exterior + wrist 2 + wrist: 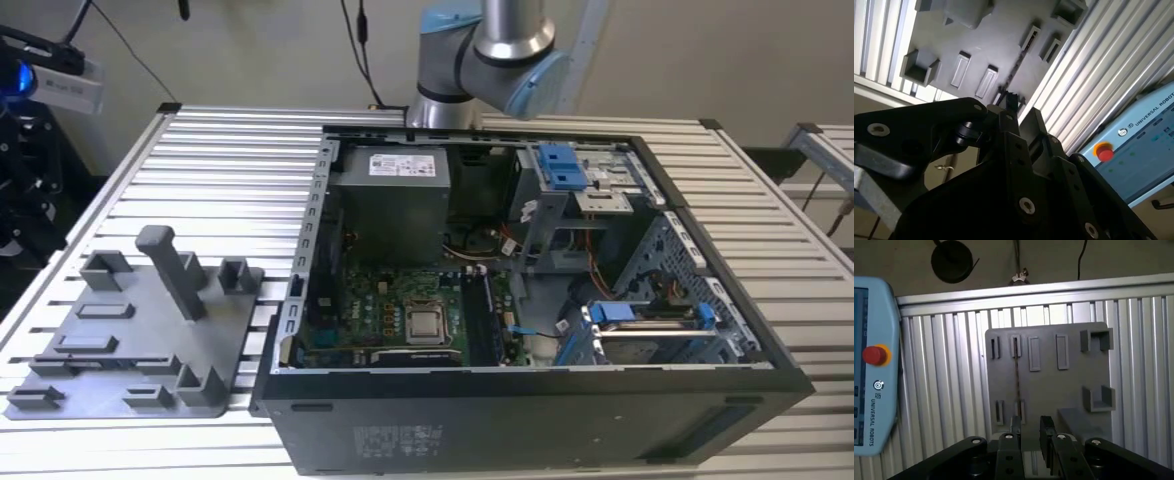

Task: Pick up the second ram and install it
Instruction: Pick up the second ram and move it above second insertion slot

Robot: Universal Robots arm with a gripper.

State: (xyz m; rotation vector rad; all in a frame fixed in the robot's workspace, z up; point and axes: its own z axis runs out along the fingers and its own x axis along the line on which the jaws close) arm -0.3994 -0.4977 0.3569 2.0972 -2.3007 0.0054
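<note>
The second ram (1016, 375) stands on edge in a slot of the grey fixture plate (1069, 390), so it reads as a thin dark line; in the second wrist view the ram (1016, 65) looks the same. My gripper (1030, 427) hangs well above the plate, open, with nothing between its black fingers (1046, 427). The ram's line runs toward one fingertip rather than through the gap. The gripper (1020, 110) also shows in the second wrist view. In the exterior view the arm (487, 50) rises behind the open computer case (534, 400), and the fixture plate (134, 390) lies at that view's left.
A thick grey post (171, 270) and several raised brackets stand on the fixture plate. Inside the case lie the motherboard with the silver processor (427, 325), a power supply (390, 200) and blue drive latches (561, 165). A pendant with a red button (874, 355) lies beside the slatted table (944, 390).
</note>
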